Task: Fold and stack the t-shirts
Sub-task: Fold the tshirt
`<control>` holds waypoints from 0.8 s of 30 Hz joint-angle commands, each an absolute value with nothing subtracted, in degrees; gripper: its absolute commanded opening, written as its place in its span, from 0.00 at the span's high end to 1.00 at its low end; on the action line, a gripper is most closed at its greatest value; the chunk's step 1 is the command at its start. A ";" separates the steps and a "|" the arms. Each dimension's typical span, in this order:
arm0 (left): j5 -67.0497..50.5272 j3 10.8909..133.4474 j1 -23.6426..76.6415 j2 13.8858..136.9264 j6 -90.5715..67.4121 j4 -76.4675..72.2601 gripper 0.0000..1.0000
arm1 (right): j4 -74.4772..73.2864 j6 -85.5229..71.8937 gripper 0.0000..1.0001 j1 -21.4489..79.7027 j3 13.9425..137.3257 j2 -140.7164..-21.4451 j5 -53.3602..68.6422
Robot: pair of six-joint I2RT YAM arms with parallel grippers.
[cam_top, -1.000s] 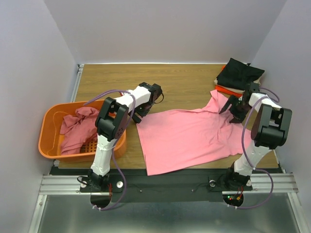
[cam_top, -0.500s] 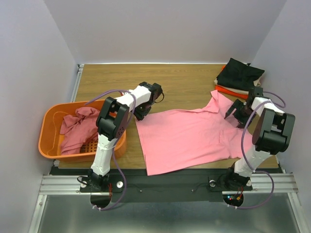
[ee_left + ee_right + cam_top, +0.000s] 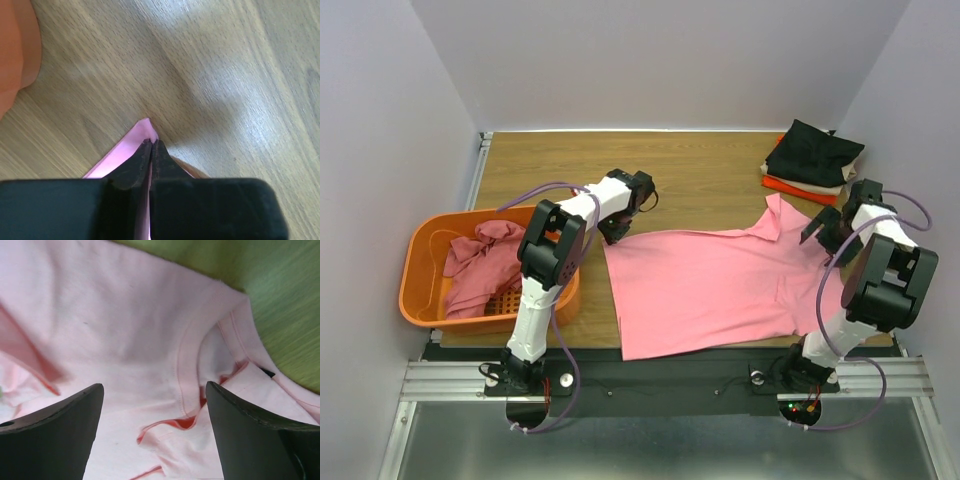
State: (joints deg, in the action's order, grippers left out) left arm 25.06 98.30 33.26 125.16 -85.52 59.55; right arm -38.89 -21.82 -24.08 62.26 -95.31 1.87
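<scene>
A light pink t-shirt [image 3: 720, 285] lies spread flat across the table's middle and right. My left gripper [image 3: 610, 234] is at its far left corner, and the left wrist view shows the jaws [image 3: 151, 146] shut on that pink corner [image 3: 141, 131]. My right gripper [image 3: 818, 231] hovers open over the shirt's right end; the right wrist view shows its fingers [image 3: 60, 425] wide apart above rumpled pink cloth and a seam [image 3: 180, 375]. Folded black, beige and red-orange t-shirts [image 3: 815, 158] are stacked at the back right. A darker rose t-shirt [image 3: 478, 266] lies in the basket.
The orange slotted basket [image 3: 420, 285] sits at the left edge, close to my left arm. Bare wood table [image 3: 700, 175] stretches behind the pink shirt. The enclosure walls stand close on the left, right and back.
My left gripper has shut on the shirt's corner. My right gripper has moved right and slightly to the front, staying open, and the shirt's right end now lies flatter and further right.
</scene>
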 commanded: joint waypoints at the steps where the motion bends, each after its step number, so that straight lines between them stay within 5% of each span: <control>1: 24.96 97.03 32.87 123.93 -83.32 59.50 0.97 | -39.81 -20.66 0.12 -24.17 68.37 -91.58 1.58; 15: 26.01 95.28 33.13 120.85 -79.45 56.34 1.00 | -40.34 -18.90 0.14 -13.11 94.28 -104.14 5.01; 24: 26.10 95.01 33.84 119.62 -78.49 55.81 1.00 | -40.34 -17.32 0.18 -6.08 98.44 -112.76 3.00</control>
State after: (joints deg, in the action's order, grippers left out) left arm 25.02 95.96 33.41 123.46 -79.02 55.31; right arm -40.25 -18.96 -7.92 97.21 -112.38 4.82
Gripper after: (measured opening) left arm 0.055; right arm 0.823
